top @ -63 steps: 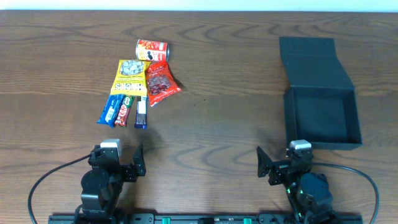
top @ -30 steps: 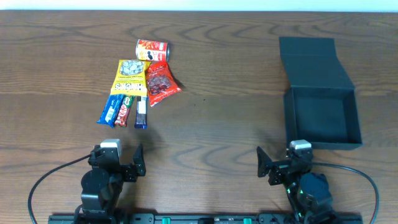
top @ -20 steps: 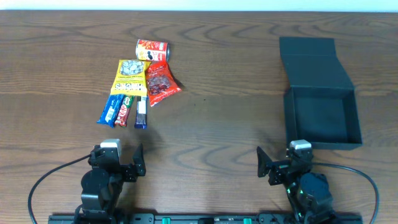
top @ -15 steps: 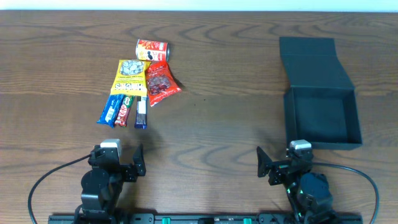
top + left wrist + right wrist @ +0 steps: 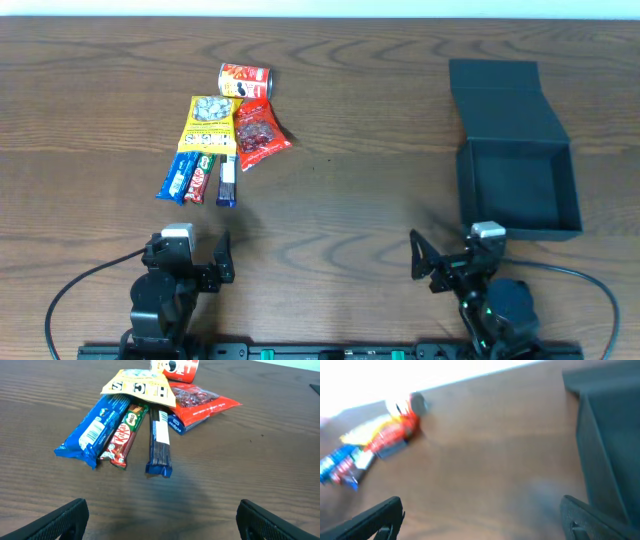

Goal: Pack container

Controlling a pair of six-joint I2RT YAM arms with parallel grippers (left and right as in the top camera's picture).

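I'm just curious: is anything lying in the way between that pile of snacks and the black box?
Nothing visible. Only bare table lies between the snacks and the open container.

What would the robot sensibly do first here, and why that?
Probably the left gripper should reach forward toward the dark blue bar, which lies closest to it among the snacks. That gripper is open and holds nothing, and all the snacks lie on its side. The container sits far to the right with its lid open and nothing inside.
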